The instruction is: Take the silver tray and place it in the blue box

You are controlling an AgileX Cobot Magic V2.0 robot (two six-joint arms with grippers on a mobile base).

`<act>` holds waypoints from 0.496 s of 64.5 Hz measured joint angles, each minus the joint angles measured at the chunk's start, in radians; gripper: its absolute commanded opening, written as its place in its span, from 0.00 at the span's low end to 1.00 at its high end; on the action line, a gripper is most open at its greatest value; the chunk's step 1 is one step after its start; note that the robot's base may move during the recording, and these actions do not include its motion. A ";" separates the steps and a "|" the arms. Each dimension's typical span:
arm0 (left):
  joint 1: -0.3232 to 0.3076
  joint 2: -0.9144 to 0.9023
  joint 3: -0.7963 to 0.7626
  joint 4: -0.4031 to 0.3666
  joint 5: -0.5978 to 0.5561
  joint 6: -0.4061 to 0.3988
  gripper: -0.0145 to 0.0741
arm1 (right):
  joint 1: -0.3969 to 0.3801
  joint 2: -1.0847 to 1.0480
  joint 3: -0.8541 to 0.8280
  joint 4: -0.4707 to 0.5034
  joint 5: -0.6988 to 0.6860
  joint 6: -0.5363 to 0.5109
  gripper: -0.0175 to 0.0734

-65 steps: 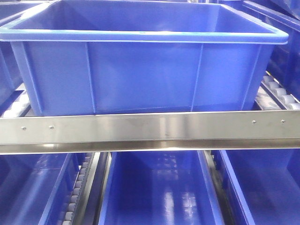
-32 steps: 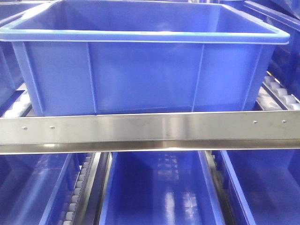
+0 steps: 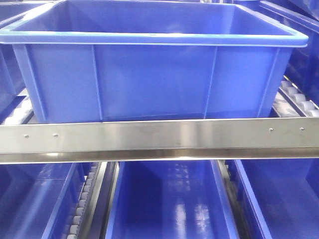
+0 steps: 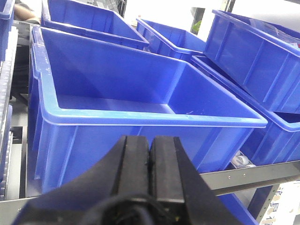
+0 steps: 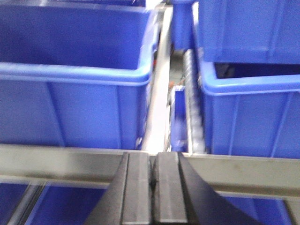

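on roller shelf | blue box (image 3: 149,79) deep, ribbed, thick-lipped rim

The blue box (image 3: 149,74) sits on the shelf behind the steel rail (image 3: 159,137), with more crates (image 3: 167,199) on the level below.

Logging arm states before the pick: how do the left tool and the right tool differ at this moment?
The left tool faces the blue box head-on, with its open inside in view; the right tool points at the gap between two crates, over the steel rail. The left wrist view is sharp; the right wrist view is blurred. Both are shut with black pads pressed together, holding nothing, and no silver tray shows in any view.
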 measured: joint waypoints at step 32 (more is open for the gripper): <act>0.000 0.000 0.000 0.000 -0.001 0.000 0.06 | -0.065 -0.169 0.097 0.175 -0.107 -0.114 0.25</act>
